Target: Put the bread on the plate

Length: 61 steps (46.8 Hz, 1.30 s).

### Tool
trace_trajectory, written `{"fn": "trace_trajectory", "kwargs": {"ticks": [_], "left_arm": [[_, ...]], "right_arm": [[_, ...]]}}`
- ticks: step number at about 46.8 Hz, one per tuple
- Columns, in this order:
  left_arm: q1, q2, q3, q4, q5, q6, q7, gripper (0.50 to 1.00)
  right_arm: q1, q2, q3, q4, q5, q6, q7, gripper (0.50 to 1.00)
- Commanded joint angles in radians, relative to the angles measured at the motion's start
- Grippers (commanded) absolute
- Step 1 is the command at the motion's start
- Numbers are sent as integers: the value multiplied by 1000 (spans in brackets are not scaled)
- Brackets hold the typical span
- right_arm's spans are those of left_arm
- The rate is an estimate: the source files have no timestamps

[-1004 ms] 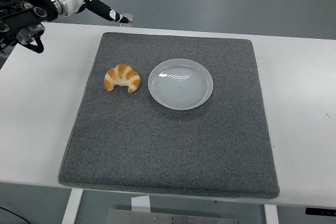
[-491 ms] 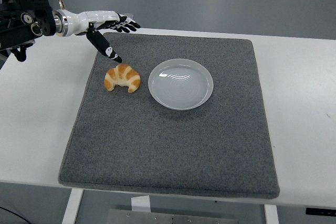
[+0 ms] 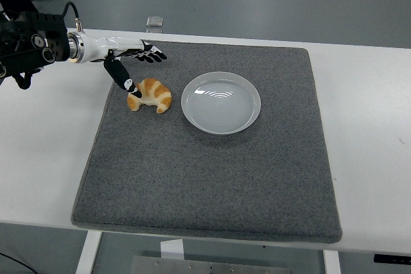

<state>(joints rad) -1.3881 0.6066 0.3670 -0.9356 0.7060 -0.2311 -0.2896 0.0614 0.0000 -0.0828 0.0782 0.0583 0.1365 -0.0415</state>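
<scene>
One left hand [image 3: 131,62] hovers open, thumb down at the croissant [image 3: 149,95].

Materials and finishes on the table

A matt, felt-like grey mat [image 3: 205,178] with a slightly rough nap is laid on a smooth white table [image 3: 372,133]. The plate [image 3: 221,102] is seen as glossy, pale and glazed, with light reflected in rings. The bread [image 3: 151,95] is shown with a golden, lightly shiny, ridged crust. The left hand [image 3: 128,62] is cased in smooth white and black plastic.
</scene>
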Motion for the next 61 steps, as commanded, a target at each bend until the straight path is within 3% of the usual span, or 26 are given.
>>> {"fn": "trace_trajectory", "kwargs": {"ticks": [1,32,41,51,61], "left_arm": [[9,-1,1,4,10,6,0,1000],[72,-90,23,44,30,114,1,975],[73,-106,49,44,30,153,0,939],[75,-106,49,44,36,160,-2,827],[81,-106,49,44,59,187,-8,784]], "right_arm": [[0,0,0,0,0,0,0,952],[0,0,0,0,0,0,0,952],[0,0,0,0,0,0,0,952],[0,0,0,0,0,0,0,952],[0,0,0,0,0,0,0,952]]}}
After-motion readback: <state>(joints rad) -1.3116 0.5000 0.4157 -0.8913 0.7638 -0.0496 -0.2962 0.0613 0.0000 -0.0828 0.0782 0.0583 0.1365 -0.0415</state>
